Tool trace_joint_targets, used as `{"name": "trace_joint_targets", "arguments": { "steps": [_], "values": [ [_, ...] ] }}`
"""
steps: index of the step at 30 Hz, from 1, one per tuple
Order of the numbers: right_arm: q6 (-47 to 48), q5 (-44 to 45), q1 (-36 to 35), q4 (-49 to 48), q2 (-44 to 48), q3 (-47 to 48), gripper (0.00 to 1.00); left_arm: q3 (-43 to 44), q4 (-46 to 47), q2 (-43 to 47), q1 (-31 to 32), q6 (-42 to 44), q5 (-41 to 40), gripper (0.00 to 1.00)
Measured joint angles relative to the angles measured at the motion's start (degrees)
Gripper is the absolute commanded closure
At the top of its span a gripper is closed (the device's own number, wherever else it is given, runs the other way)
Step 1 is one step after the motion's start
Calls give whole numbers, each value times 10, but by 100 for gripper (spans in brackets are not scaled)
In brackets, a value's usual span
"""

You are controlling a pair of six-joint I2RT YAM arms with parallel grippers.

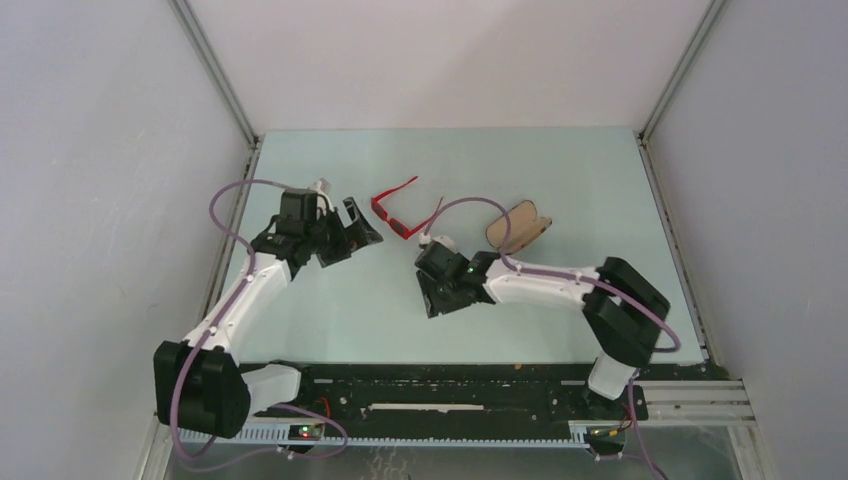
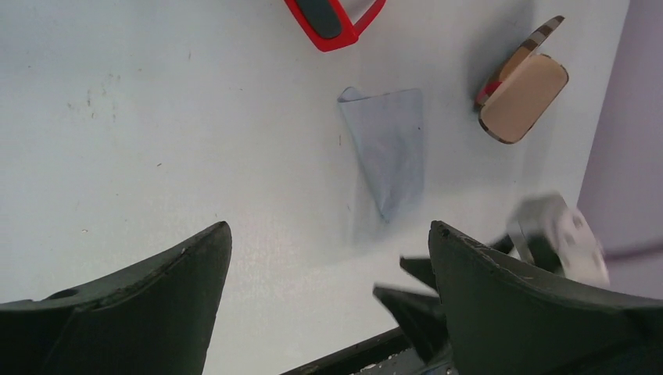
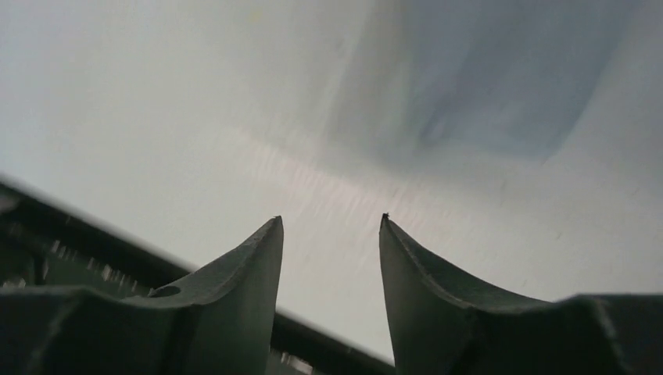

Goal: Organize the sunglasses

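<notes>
the sunglasses (image 1: 390, 218) lie on the table (image 1: 330, 330) towards its far middle, with the red frame down and both thin arms unfolded. nothing touches them. in the left wrist view they sit at the top edge (image 2: 332, 23), ahead of the left jaws. those jaws are spread wide with nothing between them and hang above the table just beside the frame, which looks like a line-up for reaching it.

the brown case (image 1: 518, 225) lies to the right of the sunglasses with its lid open, showing a tan inside and a striped edge (image 2: 522, 98). it is probably left open so the folded pair can go in. the pale blue cloth (image 2: 388, 148) lies mostly flat between the sunglasses and the right arm (image 1: 545, 282).

the right jaws are parted by a modest gap and hold nothing. they point down at the table close to a blurred blue patch that is likely the cloth, so this arm may be meant to deal with it.

no brand, label or writing can be read on any of these things.
</notes>
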State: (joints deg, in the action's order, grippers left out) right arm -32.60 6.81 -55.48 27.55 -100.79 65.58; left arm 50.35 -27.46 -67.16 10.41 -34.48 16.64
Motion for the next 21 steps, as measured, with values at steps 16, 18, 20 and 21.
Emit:
{"name": "trace_joint_targets", "arguments": {
  "steps": [16, 18, 20, 21],
  "values": [
    [-5, -58, 172, -71, 24, -31, 51, 0, 7, -58, 54, -1, 1, 0],
    [-5, -52, 173, -73, -8, -15, 51, 0, 6, -58, 54, -1, 1, 0],
    [-5, -46, 176, -73, -40, 5, 52, 0, 6, -58, 54, -1, 1, 0],
    [-5, -43, 176, -76, -56, 14, 53, 0, 5, -58, 54, -1, 1, 0]
  ]
}}
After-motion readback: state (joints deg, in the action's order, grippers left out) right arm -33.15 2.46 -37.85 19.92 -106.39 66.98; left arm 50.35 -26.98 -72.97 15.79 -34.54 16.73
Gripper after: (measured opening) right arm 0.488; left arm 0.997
